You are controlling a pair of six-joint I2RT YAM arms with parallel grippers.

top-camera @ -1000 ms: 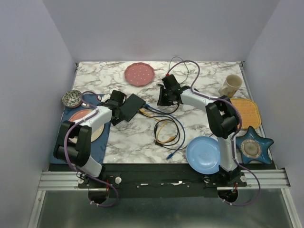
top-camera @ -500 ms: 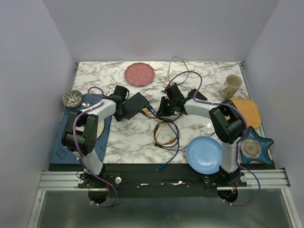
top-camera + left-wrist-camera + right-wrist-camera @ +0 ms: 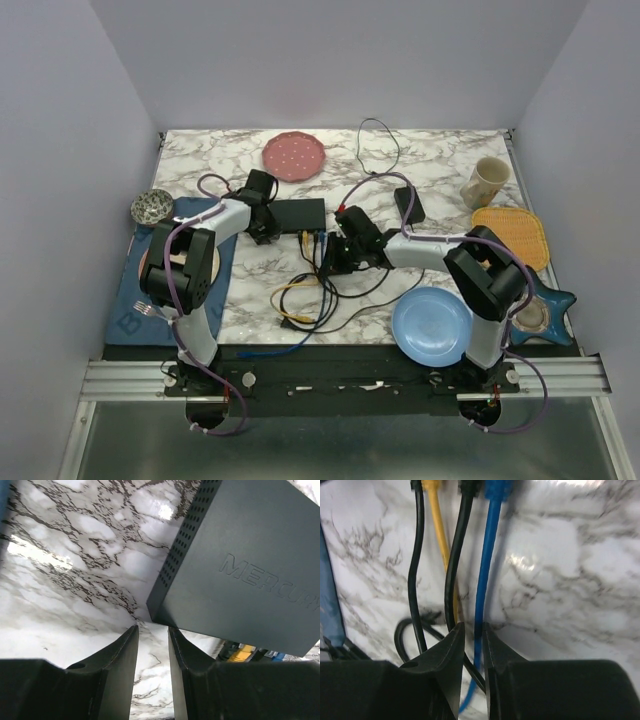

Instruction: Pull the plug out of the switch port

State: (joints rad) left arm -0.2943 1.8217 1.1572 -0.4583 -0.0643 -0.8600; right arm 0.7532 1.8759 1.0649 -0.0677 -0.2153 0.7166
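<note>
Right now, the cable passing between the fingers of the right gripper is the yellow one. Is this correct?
Not yellow. The right wrist view shows the blue cable passing between the fingers of the right gripper; the yellow cable runs further left.

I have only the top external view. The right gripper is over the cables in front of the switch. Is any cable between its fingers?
Observer: In the right wrist view a blue cable shows in the narrow gap of the right gripper. Whether it is clamped, I cannot tell.
Operator: Does the left gripper hold the switch?
Observer: Not between its jaws. The left gripper has a small empty gap with marble tabletop showing through. The switch has its corner just beyond the fingertips.
</note>
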